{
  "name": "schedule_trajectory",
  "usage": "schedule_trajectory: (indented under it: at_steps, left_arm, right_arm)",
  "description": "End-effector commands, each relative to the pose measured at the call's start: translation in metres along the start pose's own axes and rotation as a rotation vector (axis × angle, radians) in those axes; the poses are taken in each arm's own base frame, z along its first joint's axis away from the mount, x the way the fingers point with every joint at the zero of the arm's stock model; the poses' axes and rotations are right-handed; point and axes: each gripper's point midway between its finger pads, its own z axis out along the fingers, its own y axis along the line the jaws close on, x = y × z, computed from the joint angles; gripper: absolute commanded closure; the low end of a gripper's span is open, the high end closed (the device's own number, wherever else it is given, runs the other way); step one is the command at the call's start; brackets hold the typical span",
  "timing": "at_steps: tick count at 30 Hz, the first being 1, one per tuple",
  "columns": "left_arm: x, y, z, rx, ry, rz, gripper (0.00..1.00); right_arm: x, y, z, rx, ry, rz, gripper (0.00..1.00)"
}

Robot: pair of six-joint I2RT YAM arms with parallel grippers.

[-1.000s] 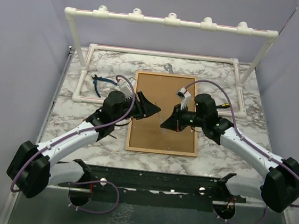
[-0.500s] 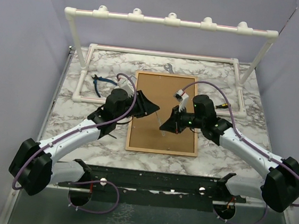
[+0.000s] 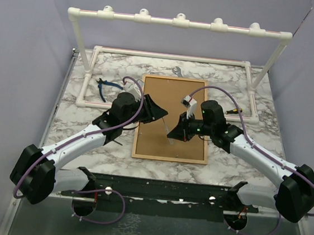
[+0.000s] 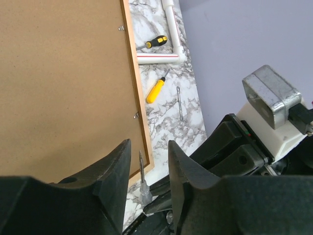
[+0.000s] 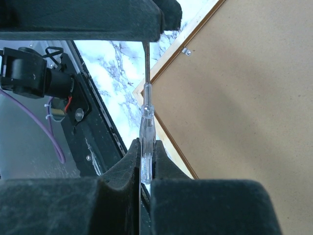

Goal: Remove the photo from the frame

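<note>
Overhead and wrist views of two robot arms over a picture frame (image 3: 165,93) lying face down on a marble worktop (image 3: 88,127), with its plain brown back facing up. The right hand (image 5: 145,147) is clamped on the clear handle of a slim screwdriver (image 5: 146,115). It holds the tool lifted, with the steel shaft pointing away from its fingers toward the left hand (image 4: 148,147). The left hand's fingers stand apart on either side of that shaft without pinching it. This looks like a handover or a steadying of the tool, though contact is hard to judge. Small metal clips (image 4: 136,115) along the frame's edge, below and beyond both hands, pin the backing down and are likely the tool's target. The photo is not visible, presumably under the backing beneath the hands.
</note>
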Motion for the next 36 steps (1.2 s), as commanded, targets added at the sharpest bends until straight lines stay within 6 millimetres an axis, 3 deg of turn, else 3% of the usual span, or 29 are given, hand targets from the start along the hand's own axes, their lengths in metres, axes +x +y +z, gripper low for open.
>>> schedule_trajectory:
  at_steps: [1, 14, 20, 23, 24, 28, 30, 32, 36]
  left_arm:
    - [-0.014, -0.006, -0.001, -0.009, -0.035, -0.019, 0.62]
    - [-0.011, -0.002, 0.002, -0.016, -0.015, -0.027, 0.73]
    - [-0.009, 0.0, 0.004, -0.021, -0.004, -0.029, 0.98]
    - [-0.009, 0.002, 0.004, -0.034, -0.008, -0.032, 1.0]
    - [-0.01, 0.003, 0.004, -0.038, -0.013, -0.034, 1.0]
    - [-0.019, 0.003, -0.001, -0.04, -0.054, -0.056, 1.0]
    - [-0.025, 0.001, -0.006, -0.016, -0.083, -0.082, 1.0]
    - [-0.035, -0.006, -0.012, 0.042, -0.124, -0.113, 1.0]
    - [-0.051, -0.024, -0.027, 0.174, -0.203, -0.182, 1.0]
  right_arm:
    - [-0.007, -0.002, -0.001, 0.039, -0.006, -0.024, 0.99]
    - [-0.005, -0.004, 0.002, 0.058, 0.007, -0.029, 1.0]
    - [-0.004, -0.004, 0.002, 0.059, 0.011, -0.034, 1.0]
    - [-0.005, -0.004, 0.002, 0.062, 0.013, -0.036, 0.98]
    - [-0.005, -0.005, 0.002, 0.067, 0.012, -0.036, 0.91]
    - [-0.009, -0.003, -0.001, 0.075, -0.02, -0.029, 0.32]
    - [-0.014, 0.001, -0.004, 0.067, -0.071, -0.011, 0.13]
    - [-0.022, 0.004, -0.008, 0.068, -0.138, 0.037, 0.05]
    - [-0.054, 0.017, -0.02, 0.045, -0.32, 0.226, 0.02]
